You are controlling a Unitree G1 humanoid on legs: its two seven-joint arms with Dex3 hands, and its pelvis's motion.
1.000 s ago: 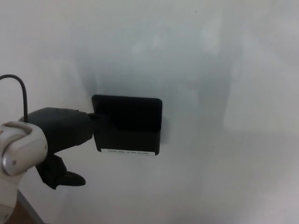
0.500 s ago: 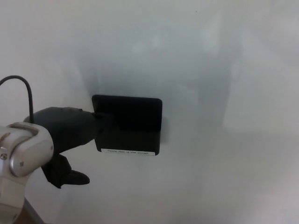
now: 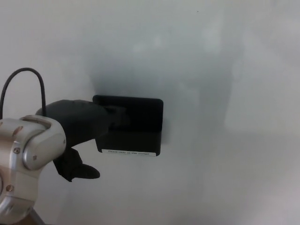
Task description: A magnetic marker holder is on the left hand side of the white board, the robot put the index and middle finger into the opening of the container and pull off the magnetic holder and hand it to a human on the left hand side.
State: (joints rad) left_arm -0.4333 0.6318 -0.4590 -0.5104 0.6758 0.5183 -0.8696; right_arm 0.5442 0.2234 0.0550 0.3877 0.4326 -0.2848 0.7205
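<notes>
In the head view a white board (image 3: 211,70) fills almost the whole frame, pale and slightly smudged, with a soft shadow spreading above and to the right of the one dark thing on it. That thing is the marker holder (image 3: 136,129) — a black, box-like container with rounded corners, sitting flat against the board a little left of the middle of the scene. A thin white label (image 3: 129,152) with small print too fine to read runs along its lower edge. The left hand (image 3: 82,126) comes in from the left, black and bulky, at the end of a silver-grey wrist (image 3: 28,154) that takes up the lower left corner; a black cable (image 3: 21,77) loops up and over behind it. The fingers (image 3: 115,115) reach to the right and lie over the upper left part of the holder, touching it, though black on black makes it hard to tell whether they are inside the opening — so I cannot tell whether the hand has a hold on it. The thumb (image 3: 84,172) sticks out below, apart from the holder and pointing right. The right hand does not show.
</notes>
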